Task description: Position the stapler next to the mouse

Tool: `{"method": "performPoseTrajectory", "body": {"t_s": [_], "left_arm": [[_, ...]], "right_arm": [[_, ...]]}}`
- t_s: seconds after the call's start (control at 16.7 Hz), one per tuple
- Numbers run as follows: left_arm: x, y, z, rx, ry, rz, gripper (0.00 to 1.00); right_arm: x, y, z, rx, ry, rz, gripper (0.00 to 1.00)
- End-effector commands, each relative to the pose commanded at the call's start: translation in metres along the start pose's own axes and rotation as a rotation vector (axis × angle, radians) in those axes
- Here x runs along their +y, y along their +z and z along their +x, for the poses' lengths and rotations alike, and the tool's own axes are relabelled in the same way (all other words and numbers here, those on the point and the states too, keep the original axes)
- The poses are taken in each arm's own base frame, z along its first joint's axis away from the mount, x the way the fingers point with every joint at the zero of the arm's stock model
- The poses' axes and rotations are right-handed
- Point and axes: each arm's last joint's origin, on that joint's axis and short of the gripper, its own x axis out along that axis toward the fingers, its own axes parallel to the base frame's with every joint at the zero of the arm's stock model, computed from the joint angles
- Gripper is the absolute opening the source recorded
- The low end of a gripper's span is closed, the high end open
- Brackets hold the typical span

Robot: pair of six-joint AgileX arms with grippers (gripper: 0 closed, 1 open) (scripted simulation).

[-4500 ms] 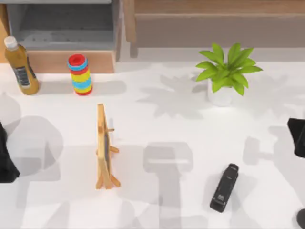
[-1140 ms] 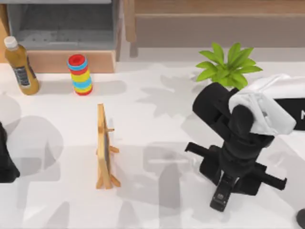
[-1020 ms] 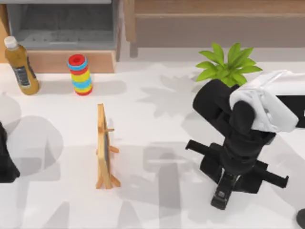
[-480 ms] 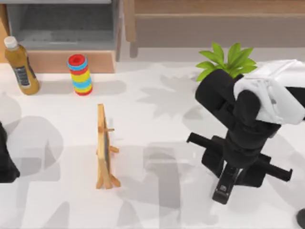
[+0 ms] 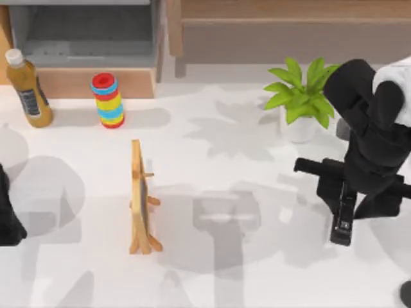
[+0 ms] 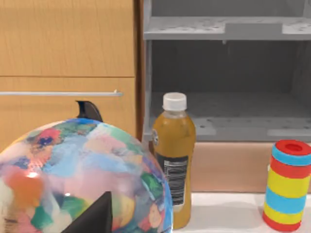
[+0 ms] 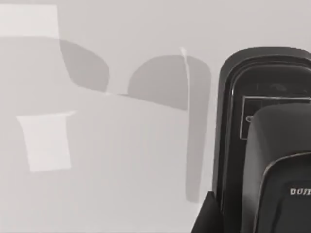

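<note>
- counter (image 5: 225, 147) is carrying everything, white top, shelf unit (image 5: 83, 38) along its far edge
- right arm is reaching in over the counter's right side, right claw (image 5: 350, 205) pinching the stapler (image 5: 342, 221)
- left arm is sitting parked at the counter's left edge, left claw (image 5: 8, 212); cannot tell its finger state
- potted plant (image 5: 305, 96) is standing near the far right, just beyond the right arm
- wooden easel (image 5: 141, 199) is standing upright left of centre
- juice bottle (image 5: 27, 90) and striped ring stack (image 5: 108, 101) are standing far left, by the shelf unit
- stapler is hanging lengthwise under the claw, label end toward the near edge; wrist view is showing its black body (image 7: 257, 136) over bare counter
- mouse (image 5: 405, 294) is showing as a dark sliver at the near right corner, apart from the stapler
</note>
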Motion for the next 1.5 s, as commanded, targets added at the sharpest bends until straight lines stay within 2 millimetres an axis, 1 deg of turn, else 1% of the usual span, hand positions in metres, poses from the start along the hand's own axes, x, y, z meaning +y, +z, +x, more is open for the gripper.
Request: {"method": "performPoseTrajectory", "body": {"t_s": [0.3, 0.48, 0.6, 0.72, 1.14, 1.5], "left_arm": [[0.000, 0.000, 0.000, 0.000, 0.000, 0.000, 1.00], [0.000, 0.000, 0.000, 0.000, 0.000, 0.000, 1.00], [0.000, 0.000, 0.000, 0.000, 0.000, 0.000, 1.00], [0.000, 0.000, 0.000, 0.000, 0.000, 0.000, 1.00], [0.000, 0.000, 0.000, 0.000, 0.000, 0.000, 1.00], [0.000, 0.000, 0.000, 0.000, 0.000, 0.000, 1.00]], "right_arm": [[-0.051, 0.038, -0.005, -0.007, 0.020, -0.194, 0.00], [-0.079, 0.054, -0.010, -0.028, 0.033, -0.266, 0.00], [-0.091, 0.059, -0.013, -0.039, 0.037, -0.287, 0.00], [-0.094, 0.061, -0.014, -0.043, 0.039, -0.293, 0.00], [-0.093, 0.060, -0.013, -0.039, 0.036, -0.295, 0.00], [-0.093, 0.061, -0.019, -0.073, 0.044, -0.293, 0.00]]}}
